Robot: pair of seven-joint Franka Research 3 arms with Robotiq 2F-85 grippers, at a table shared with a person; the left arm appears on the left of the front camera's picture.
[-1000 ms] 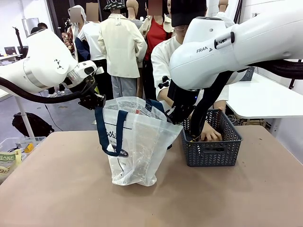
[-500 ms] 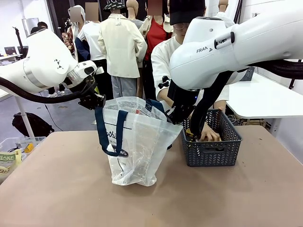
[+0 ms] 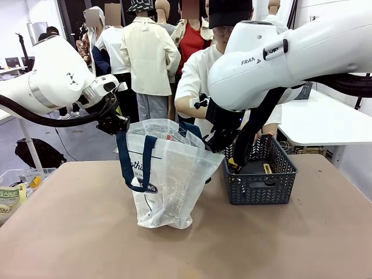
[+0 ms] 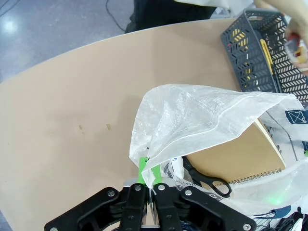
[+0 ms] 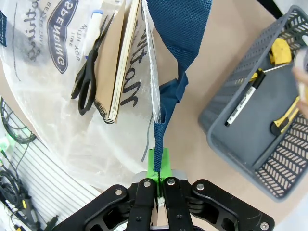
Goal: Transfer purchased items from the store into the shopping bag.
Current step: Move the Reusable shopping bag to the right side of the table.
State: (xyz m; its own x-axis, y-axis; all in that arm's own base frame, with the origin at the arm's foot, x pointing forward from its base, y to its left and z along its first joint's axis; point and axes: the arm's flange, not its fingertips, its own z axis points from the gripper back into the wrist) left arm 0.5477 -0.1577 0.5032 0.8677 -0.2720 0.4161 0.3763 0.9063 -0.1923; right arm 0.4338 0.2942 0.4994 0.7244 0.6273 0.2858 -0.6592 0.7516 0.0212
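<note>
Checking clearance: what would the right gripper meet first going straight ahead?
The shopping bag: the right gripper is shut on its rim, whose navy strap lies directly ahead; depth beyond is unclear.

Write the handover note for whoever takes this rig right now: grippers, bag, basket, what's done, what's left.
Left gripper: shut on the shopping bag at its white rim.
Right gripper: shut on the rim by a navy handle. The two hold the mouth open.
The bag stands on the table, with the basket beside it.
Done: notebook and scissors are in the bag.
Left: marker and yellow tool lie in the basket, with the person's hand over it.
</note>
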